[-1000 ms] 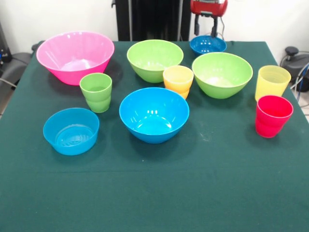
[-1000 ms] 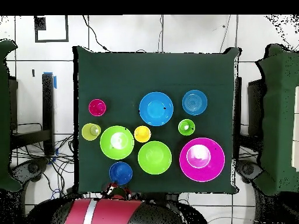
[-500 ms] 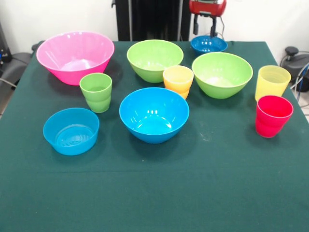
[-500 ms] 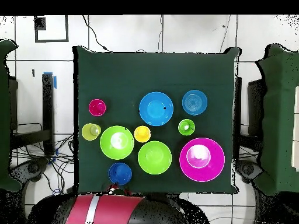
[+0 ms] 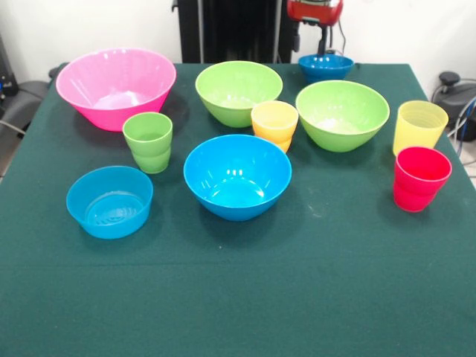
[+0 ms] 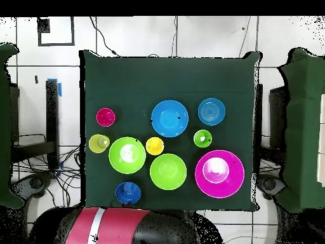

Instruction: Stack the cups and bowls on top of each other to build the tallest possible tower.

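My gripper (image 5: 321,49) hangs at the table's far edge, shut on the rim of the small dark blue bowl (image 5: 326,67), which it holds a little above the cloth; the bowl also shows in the overhead view (image 6: 127,193). On the table stand the pink bowl (image 5: 115,85), two lime green bowls (image 5: 238,91) (image 5: 342,113), the bright blue bowl (image 5: 236,175) and the shallow light blue bowl (image 5: 109,201). The green cup (image 5: 148,141), orange-yellow cup (image 5: 274,123), pale yellow cup (image 5: 419,126) and red cup (image 5: 421,178) stand upright, each apart.
The dark green table cloth (image 5: 238,297) has free room along its front half. The black pedestal (image 5: 238,30) stands behind the far edge. The red and black arm (image 6: 120,227) fills the bottom of the overhead view.
The gripper has come down slightly and drawn back toward the robot's base, taking the small dark blue bowl with it. The other bowls and the cups have not moved.
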`<move>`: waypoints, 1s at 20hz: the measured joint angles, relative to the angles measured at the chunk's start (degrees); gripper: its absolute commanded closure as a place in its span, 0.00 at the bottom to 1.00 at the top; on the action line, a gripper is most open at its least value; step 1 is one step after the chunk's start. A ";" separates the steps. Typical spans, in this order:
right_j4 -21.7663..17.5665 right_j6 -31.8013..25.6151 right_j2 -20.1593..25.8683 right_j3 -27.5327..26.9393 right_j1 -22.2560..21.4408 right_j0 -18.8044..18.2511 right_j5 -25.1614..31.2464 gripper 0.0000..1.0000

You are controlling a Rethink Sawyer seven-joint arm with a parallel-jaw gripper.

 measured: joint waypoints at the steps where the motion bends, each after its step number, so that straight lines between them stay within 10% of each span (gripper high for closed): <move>1: 0.00 0.00 -0.26 0.00 0.45 0.31 -0.30 0.00; 20: 5.50 0.00 -3.04 0.05 -9.51 2.38 -0.73 0.00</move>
